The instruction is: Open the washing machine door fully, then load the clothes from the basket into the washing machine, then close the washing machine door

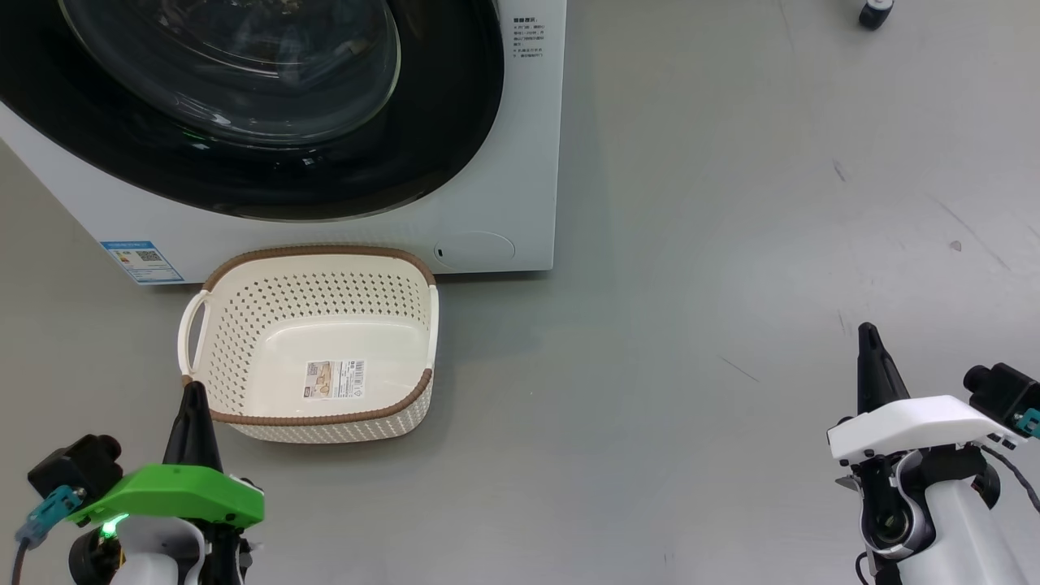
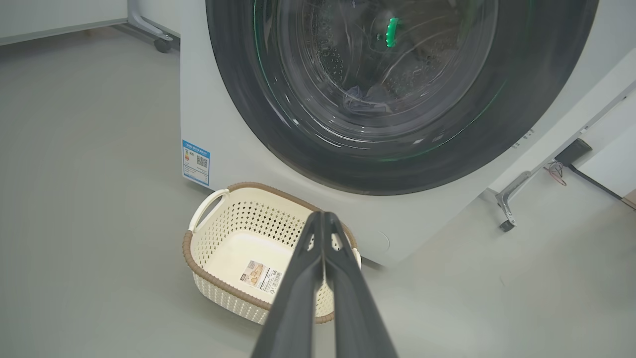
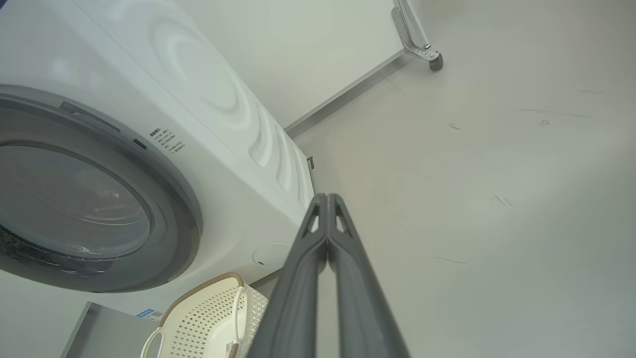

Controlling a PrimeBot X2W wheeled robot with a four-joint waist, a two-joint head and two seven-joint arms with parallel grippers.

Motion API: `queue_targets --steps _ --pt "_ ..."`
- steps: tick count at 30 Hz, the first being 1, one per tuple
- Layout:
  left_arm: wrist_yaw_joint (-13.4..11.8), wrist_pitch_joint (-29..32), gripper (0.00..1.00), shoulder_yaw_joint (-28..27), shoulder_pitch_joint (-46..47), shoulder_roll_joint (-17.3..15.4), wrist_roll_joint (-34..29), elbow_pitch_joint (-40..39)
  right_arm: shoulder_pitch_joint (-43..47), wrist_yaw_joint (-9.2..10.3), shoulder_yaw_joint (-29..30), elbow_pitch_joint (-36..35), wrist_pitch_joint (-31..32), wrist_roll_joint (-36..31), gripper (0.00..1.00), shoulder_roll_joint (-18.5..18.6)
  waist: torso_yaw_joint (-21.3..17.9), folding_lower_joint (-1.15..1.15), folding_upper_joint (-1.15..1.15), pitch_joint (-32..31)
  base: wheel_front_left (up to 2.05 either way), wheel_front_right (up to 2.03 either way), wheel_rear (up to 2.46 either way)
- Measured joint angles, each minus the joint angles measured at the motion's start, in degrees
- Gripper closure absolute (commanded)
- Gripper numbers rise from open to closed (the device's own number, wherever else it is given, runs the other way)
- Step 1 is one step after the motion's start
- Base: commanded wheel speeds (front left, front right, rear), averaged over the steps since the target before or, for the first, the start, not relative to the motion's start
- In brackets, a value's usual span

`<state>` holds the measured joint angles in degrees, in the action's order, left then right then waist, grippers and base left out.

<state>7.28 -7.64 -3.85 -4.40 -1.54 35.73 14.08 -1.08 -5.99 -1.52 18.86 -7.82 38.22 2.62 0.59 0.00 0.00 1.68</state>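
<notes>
Sitting just ahead of the left gripper [image 1: 193, 392], the basket [image 1: 325, 296] is showing cream perforated walls, a brown woven-look rim, white loop handles and a label sticker on its bare bottom. Beyond it, the washing machine [image 1: 532, 146] is standing with the washing machine door [image 1: 447, 106] lying flush against its front. The clothes [image 2: 365, 95] are showing dimly behind the bulging glass. The left gripper and the right gripper [image 1: 868, 333] are resting with fingers pressed together, gripping nothing.
</notes>
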Motion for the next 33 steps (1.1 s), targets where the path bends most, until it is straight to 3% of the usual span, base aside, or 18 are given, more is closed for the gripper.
queue_targets --steps 33 --pt "0.00 6.76 1.00 -0.78 3.52 -0.01 25.41 0.40 -0.91 -0.45 4.69 -1.03 6.82 24.43 1.00 -0.32 -0.28 0.00 0.00 -0.71 0.00 0.00 0.00"
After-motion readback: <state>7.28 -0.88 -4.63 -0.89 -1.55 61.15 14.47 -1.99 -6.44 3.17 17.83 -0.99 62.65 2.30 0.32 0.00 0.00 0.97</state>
